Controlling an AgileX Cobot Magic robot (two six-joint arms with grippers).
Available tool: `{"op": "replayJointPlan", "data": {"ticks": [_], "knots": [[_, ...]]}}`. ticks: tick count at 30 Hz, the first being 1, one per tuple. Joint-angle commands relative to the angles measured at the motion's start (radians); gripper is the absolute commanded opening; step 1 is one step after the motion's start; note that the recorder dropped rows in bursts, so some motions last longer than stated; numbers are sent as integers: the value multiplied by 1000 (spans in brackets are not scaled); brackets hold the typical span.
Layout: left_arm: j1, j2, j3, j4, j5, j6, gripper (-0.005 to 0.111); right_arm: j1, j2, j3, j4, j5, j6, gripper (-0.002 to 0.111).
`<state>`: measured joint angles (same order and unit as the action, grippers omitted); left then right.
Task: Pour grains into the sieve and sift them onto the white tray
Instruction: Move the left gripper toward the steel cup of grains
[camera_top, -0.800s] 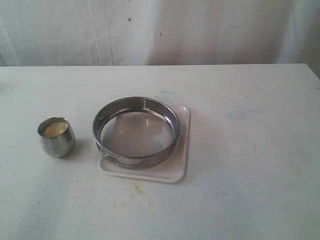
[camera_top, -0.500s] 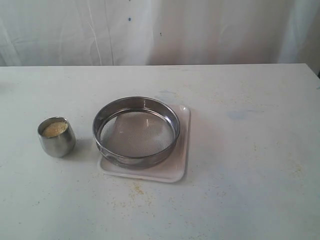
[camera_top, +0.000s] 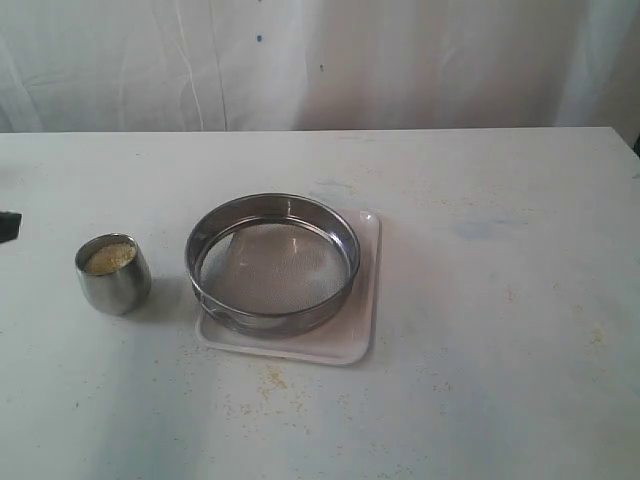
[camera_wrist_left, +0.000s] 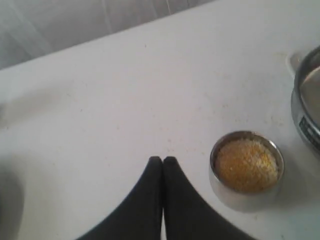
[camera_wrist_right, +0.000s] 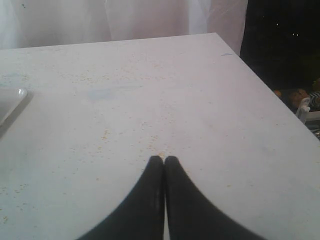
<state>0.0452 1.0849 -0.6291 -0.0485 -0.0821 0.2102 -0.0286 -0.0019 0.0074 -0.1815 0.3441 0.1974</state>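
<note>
The steel sieve (camera_top: 272, 264) rests on the white tray (camera_top: 350, 338) near the table's middle; its mesh looks bare. Left of it stands a small steel cup (camera_top: 113, 274) filled with yellow grains (camera_top: 109, 258). In the left wrist view the cup (camera_wrist_left: 247, 172) with its grains (camera_wrist_left: 246, 164) stands beside my left gripper (camera_wrist_left: 162, 160), which is shut on nothing and apart from the cup. Its dark tip (camera_top: 8, 226) shows at the exterior view's left edge. My right gripper (camera_wrist_right: 163, 160) is shut and empty over bare table, with a corner of the tray (camera_wrist_right: 11, 102) off to one side.
Loose grains are scattered on the white table (camera_top: 480, 350) in front of the tray and around the right gripper. The table's right edge (camera_wrist_right: 270, 100) drops into a dark area. A white curtain (camera_top: 320, 60) hangs behind the table.
The left gripper's dark tip has come into the exterior view at the left edge. Cup, sieve and tray have not moved.
</note>
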Motion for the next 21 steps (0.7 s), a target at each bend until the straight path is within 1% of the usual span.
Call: {"op": "replayJointPlan", "data": {"ticks": [1,2,4,7,10,12,15,16,17,19,21], "knots": [[4,80,23,2,39,-1,0,-4,2,-7,-7,-9,1,0],[9,106,19,-1,57,-11,0,-4,2,-7,-7,-9,1,0],[38,154,-7,-27,91,-86,0,-4,2,-7,-7,-9,1,0],[114,204,-64,-94,114,-190,0,-4,2,-7,-7,-9,1,0],[179,220,-124,-124,103,-210,0,-4,2,-7,-7,-9,1,0],[208,220,-146,-118,39,-210,0,-4,2,-7,-7,-9,1,0],[211,218,-150,-60,-91,-230,0,-4,2,-7,-7,-9,1,0],[209,218,-150,-37,-133,-271,0,-4,2,-7,-7,-9,1,0],[209,220,-150,6,-172,-346,0,-4,2,-7,-7,-9,1,0],[211,235,-150,118,-251,-509,0,-4,2,-7,-7,-9,1,0],[211,272,-158,251,-348,-639,0,-4,2,-7,-7,-9,1,0]]}}
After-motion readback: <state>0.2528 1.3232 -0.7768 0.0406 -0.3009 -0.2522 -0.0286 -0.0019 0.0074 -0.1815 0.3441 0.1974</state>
